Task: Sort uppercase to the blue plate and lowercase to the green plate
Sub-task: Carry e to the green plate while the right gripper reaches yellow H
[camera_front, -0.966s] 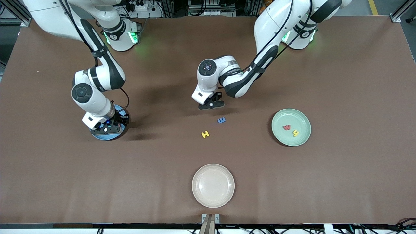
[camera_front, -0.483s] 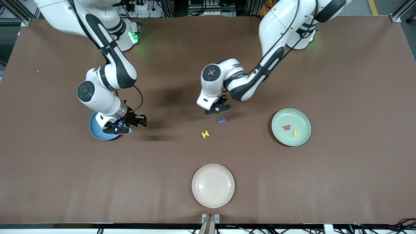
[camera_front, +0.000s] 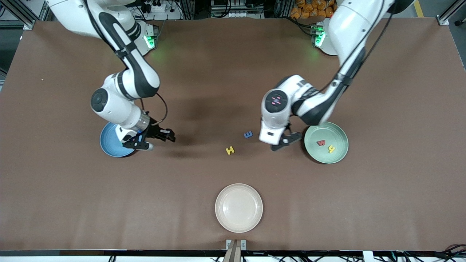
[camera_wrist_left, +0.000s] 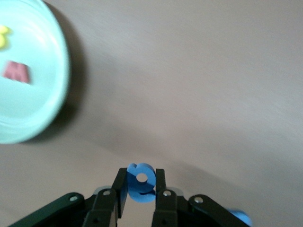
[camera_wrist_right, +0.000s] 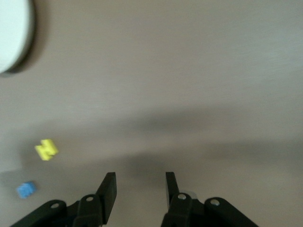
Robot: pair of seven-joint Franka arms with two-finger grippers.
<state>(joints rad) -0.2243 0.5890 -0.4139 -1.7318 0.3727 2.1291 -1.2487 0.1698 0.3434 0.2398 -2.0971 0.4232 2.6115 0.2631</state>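
Observation:
My left gripper (camera_front: 289, 141) (camera_wrist_left: 141, 172) is shut on a blue lowercase a (camera_wrist_left: 141, 184) and hangs over the table just beside the green plate (camera_front: 336, 154) (camera_wrist_left: 47, 109). On that plate lie a red w (camera_front: 321, 143) (camera_wrist_left: 18, 72) and a yellow h (camera_front: 331, 149) (camera_wrist_left: 4, 37). A yellow H (camera_front: 229, 150) (camera_wrist_right: 46, 149) and a blue E (camera_front: 248, 134) (camera_wrist_right: 26, 189) lie mid-table. My right gripper (camera_front: 170, 137) (camera_wrist_right: 140, 177) is open and empty, low over the table beside the blue plate (camera_front: 109, 143). The right arm hides part of that plate.
A cream-white plate (camera_front: 238, 225) sits near the table's front edge, nearer the front camera than the H. A pale plate's edge (camera_wrist_right: 12, 33) shows in the right wrist view. The brown cloth around the two loose letters is bare.
The left gripper has swung with the blue a from above the E to the green plate's edge. The right gripper has left the blue plate toward mid-table, its jaws opening wider.

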